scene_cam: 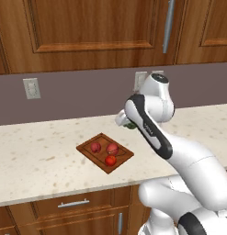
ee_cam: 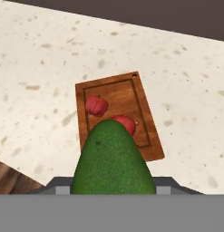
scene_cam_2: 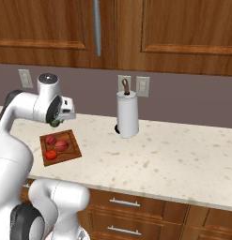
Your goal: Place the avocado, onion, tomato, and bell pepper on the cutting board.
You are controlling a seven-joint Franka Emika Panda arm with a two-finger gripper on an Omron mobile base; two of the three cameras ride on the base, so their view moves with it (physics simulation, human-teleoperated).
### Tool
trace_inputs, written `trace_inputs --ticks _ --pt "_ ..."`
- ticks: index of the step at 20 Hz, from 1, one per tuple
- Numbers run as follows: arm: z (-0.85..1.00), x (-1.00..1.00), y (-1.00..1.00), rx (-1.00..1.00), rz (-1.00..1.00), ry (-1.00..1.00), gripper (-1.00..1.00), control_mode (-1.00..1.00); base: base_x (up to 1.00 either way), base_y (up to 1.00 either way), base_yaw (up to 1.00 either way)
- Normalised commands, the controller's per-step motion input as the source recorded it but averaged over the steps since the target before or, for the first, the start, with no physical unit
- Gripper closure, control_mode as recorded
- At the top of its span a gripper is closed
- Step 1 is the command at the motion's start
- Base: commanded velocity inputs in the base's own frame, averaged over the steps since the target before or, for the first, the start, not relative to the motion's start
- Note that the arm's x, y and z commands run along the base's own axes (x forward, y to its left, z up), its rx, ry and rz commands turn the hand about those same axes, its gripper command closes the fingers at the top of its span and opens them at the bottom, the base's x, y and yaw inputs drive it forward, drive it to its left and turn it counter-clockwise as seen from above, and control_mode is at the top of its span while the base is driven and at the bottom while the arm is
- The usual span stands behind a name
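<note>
One item left | our gripper (scene_cam_2: 55, 123) clasps the dark green oval avocado (ee_cam: 112, 161) | reddish-brown square wooden cutting board (ee_cam: 141, 108) lies below, ahead.

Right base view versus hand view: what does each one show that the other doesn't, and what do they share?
Right base view alone: the paper towel holder standing on the counter, wall outlets, upper cabinets, drawers under the counter, and the tomato on the board's near corner.

Hand view alone: the avocado's pebbled skin up close, hiding the board's near part.

Both: the avocado in the jaws, the cutting board below it, the bell pepper, the onion and the speckled counter.
</note>
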Motion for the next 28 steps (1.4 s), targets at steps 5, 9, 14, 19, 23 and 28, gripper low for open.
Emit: trace_inputs --ticks 5,9,14,19,23,28 --pt "-0.21 0.65 0.2 0.0 -0.08 0.08 1.0 -1.0 0.0 0.0 0.0" --pt "-0.29 0.48 0.25 0.0 -0.07 0.03 1.0 -1.0 0.0 0.0 0.0" --pt "-0.21 0.26 0.19 0.0 -0.05 0.01 1.0 -1.0 0.0 0.0 0.0" --pt "-0.3 0.24 0.08 0.0 -0.05 0.01 1.0 -1.0 0.0 0.0 0.0" --pt "-0.35 0.37 0.19 0.0 -0.05 0.01 1.0 -1.0 0.0 0.0 0.0" --pt "-0.27 0.26 0.17 0.0 -0.04 0.0 1.0 -1.0 0.0 0.0 0.0"
